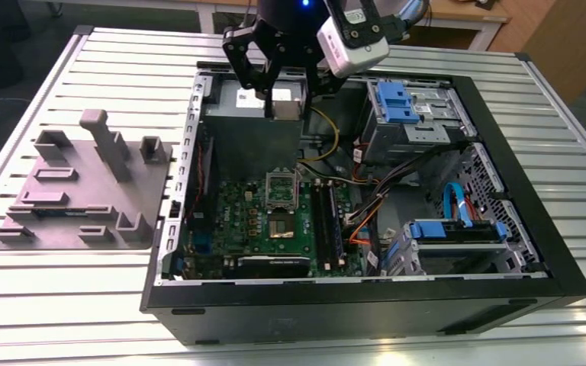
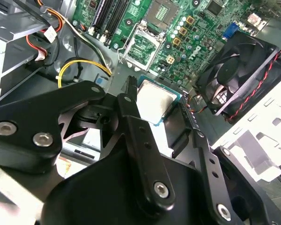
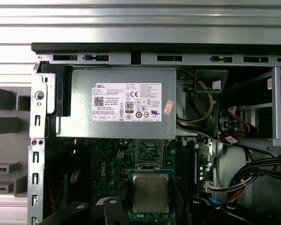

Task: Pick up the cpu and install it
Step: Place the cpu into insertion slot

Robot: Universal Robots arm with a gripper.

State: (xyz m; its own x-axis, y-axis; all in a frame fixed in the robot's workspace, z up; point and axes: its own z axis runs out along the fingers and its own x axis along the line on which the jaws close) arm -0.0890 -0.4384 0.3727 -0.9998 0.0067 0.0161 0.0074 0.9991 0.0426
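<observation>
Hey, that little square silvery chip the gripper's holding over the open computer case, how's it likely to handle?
The small thin square silvery-topped cpu looks flat and rigid, so it probably won't flex. Its smooth metal top and thin edges may slip in the gripper. It's likely light, yet fragile if dropped on the green motherboard.

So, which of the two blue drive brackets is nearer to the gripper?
The blue bracket higher in the exterior view, beside the gripper; the other blue bracket lies lower, farther away.
</observation>
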